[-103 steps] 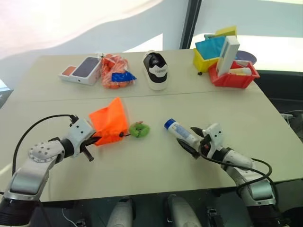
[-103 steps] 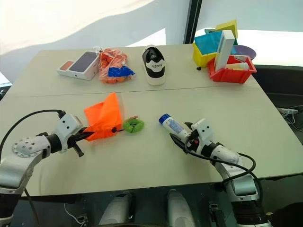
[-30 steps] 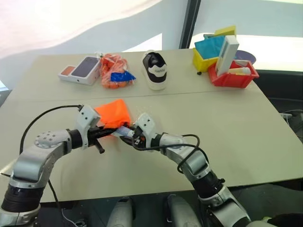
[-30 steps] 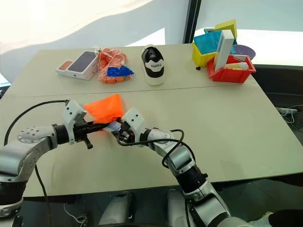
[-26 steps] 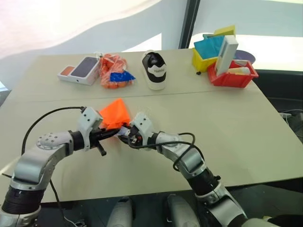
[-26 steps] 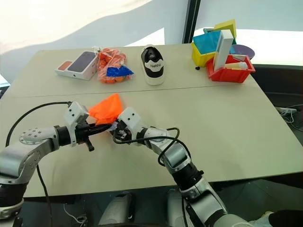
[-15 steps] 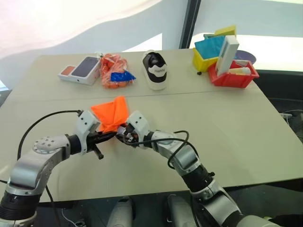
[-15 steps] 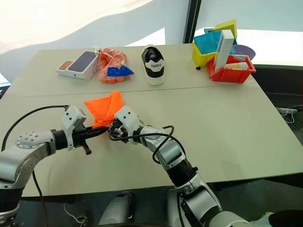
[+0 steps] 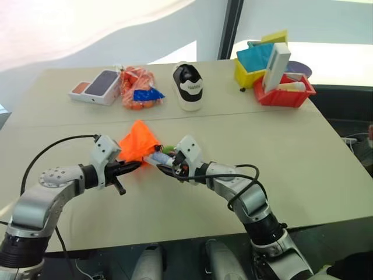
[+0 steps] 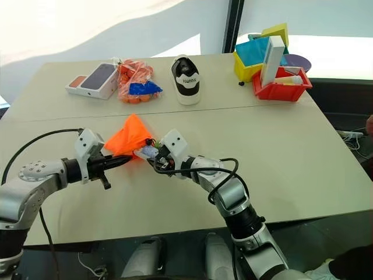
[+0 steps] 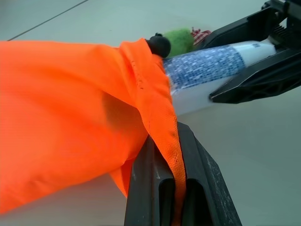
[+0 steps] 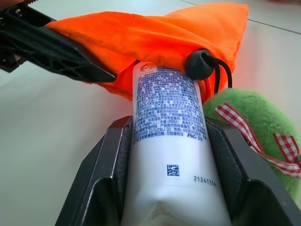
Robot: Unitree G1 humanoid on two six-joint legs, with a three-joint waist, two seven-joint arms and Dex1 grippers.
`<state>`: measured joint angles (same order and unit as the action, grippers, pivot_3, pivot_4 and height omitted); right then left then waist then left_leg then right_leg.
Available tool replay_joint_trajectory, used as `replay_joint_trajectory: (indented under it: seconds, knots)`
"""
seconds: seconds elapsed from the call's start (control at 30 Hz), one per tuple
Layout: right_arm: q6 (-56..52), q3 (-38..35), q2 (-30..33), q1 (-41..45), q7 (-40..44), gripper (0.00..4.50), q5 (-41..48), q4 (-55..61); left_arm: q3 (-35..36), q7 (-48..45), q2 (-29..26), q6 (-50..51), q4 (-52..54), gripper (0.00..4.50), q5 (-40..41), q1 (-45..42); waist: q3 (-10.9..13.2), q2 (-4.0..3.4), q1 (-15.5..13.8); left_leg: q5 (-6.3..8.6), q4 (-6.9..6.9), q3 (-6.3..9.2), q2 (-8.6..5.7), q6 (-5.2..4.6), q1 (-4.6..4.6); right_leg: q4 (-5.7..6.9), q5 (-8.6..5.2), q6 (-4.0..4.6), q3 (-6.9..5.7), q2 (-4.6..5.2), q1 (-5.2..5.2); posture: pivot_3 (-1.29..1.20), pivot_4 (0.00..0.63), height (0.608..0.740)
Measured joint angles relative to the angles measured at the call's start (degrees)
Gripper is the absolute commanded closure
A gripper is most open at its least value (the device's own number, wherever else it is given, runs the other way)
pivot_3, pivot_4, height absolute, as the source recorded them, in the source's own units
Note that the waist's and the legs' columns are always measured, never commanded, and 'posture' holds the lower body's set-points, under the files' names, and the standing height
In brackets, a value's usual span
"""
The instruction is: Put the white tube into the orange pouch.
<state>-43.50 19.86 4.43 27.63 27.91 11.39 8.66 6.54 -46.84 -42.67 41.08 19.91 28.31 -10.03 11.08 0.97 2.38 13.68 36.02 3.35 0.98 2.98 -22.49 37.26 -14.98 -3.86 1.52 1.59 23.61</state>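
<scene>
Left gripper (image 9: 135, 165) pinches orange pouch (image 9: 139, 143) edge at table centre; at its 3 o'clock, white tube (image 12: 165, 146), its far end against the pouch mouth, clamped between right gripper (image 10: 152, 161) fingers; green scrunchie (image 12: 254, 125) beside.

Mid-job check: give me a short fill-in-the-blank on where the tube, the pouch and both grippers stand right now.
1. The left gripper is shut on the edge of the bright ____ soft fabric drawstring pouch.
2. The right gripper is shut on the small white squeeze ____ with blue print.
3. Its front end is at the pouch's ____, not yet fully inside.
4. Beside it lies a fuzzy ____ scrunchie.

Missing words: orange; tube; mouth; green
</scene>
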Motion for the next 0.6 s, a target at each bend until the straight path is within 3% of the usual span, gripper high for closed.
replay_joint_trajectory:
  seconds: [0.6]
  knots:
    - [6.72, 4.49, -6.5, 11.15, -2.05, 2.42, -8.32, -19.54, -1.34, 2.07, 2.14, 2.48, 3.59, 4.5, 1.2, 0.88, 0.0, 0.0, 0.19, 0.0, -0.02, 0.03, 0.0, 0.0, -0.01, 0.03, 0.08, -0.13, -0.01, -0.02, 0.04, 0.0, 0.15, 0.74]
